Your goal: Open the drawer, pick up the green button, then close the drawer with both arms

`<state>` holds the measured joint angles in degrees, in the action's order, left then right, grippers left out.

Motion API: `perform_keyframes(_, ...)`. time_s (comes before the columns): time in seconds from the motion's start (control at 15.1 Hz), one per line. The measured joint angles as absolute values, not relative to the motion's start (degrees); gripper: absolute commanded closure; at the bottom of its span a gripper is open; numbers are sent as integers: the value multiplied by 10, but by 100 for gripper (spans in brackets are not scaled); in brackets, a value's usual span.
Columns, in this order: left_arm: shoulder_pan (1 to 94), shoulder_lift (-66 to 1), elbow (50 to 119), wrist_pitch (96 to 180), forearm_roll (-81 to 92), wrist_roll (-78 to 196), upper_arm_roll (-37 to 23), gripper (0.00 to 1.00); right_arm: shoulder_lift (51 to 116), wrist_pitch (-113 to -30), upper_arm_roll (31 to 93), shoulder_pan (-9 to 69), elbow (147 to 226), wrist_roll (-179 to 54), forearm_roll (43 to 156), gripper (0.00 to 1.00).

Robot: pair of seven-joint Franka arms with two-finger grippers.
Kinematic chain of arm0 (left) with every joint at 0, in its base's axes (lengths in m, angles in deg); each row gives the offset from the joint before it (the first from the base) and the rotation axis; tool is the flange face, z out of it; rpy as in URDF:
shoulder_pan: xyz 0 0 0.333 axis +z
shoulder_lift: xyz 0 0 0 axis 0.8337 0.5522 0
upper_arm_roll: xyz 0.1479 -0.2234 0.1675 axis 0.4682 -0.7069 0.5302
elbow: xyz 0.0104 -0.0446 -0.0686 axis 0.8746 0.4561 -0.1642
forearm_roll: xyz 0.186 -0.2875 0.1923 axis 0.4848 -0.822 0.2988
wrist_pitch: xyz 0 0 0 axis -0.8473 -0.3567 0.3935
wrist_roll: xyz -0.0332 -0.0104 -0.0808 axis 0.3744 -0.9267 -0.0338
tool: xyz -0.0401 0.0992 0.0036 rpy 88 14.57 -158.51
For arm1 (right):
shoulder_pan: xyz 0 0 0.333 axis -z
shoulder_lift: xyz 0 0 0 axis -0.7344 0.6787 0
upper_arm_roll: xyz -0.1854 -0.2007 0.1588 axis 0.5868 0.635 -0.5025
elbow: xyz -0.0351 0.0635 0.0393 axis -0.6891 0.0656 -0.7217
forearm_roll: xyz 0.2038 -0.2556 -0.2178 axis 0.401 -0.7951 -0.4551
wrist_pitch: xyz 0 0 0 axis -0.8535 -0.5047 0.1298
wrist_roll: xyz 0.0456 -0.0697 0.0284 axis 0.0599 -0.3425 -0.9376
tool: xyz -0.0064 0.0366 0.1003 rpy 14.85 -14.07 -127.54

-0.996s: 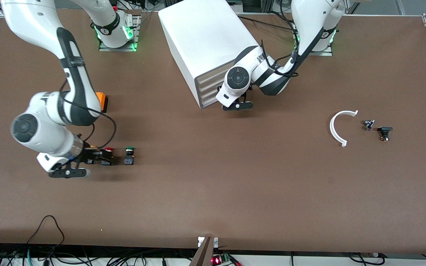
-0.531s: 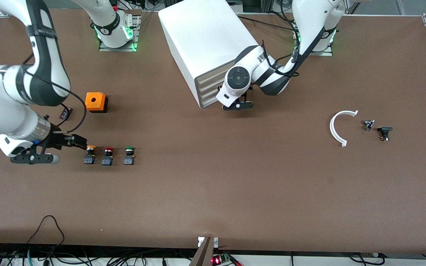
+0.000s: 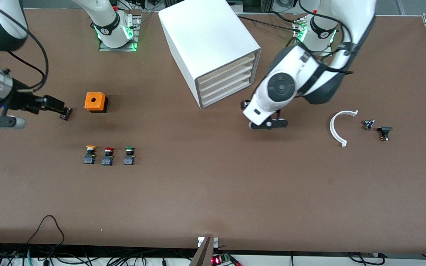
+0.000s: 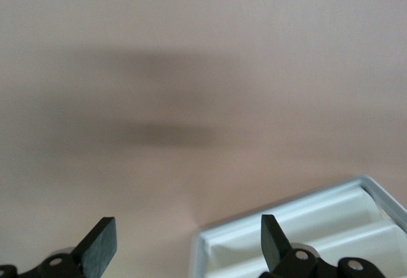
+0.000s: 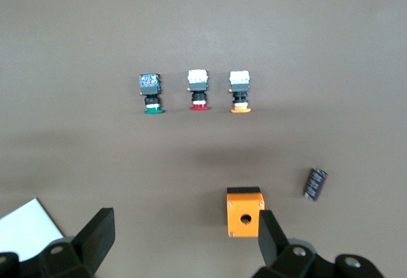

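The white cabinet (image 3: 209, 40) stands toward the robots' bases, and all four drawers look shut; the lower drawers (image 3: 225, 93) are flush with its front. The green-capped button (image 3: 129, 155) stands on the table in a row with a red-capped (image 3: 108, 156) and a yellow-capped one (image 3: 90, 154). It also shows in the right wrist view (image 5: 151, 93). My left gripper (image 3: 245, 105) is open and empty, up over the table in front of the cabinet; its wrist view shows the gripper (image 4: 186, 243) over the cabinet's corner (image 4: 305, 227). My right gripper (image 3: 56, 104) is open and empty, held high at the right arm's end; its wrist view shows it (image 5: 184, 240).
An orange box (image 3: 95, 102) with a round hole and a small dark cylinder (image 3: 66, 113) lie beside the right gripper. A white curved strip (image 3: 337, 127) and two small dark parts (image 3: 368, 124) (image 3: 384, 133) lie toward the left arm's end.
The right gripper left the row of buttons, where the yellow-capped one now stands, and rose toward the right arm's end. The left gripper pulled away from the cabinet's front and rose.
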<state>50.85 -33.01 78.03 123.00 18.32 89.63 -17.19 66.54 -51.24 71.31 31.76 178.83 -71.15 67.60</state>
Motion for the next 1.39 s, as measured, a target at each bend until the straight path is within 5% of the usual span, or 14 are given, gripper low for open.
perform_keyframes(0.46, 642, -376, 714, 1176, 210, 614, -158, 0, 618, -496, 712, 318, 1784, -717, 655, 0)
perform_keyframes(0.6, 640, -421, 718, 1164, 193, 579, -109, 0, 618, -496, 688, 338, 1785, -718, 649, 0)
perform_keyframes(0.86, 592, -526, 766, 1145, 146, 506, 30, 0, 615, -496, 538, 470, 1784, -720, 626, 0)
perform_keyframes(1.39, 569, -563, 804, 1134, 143, 503, 53, 0, 612, -489, 528, 478, 1753, -725, 624, 0)
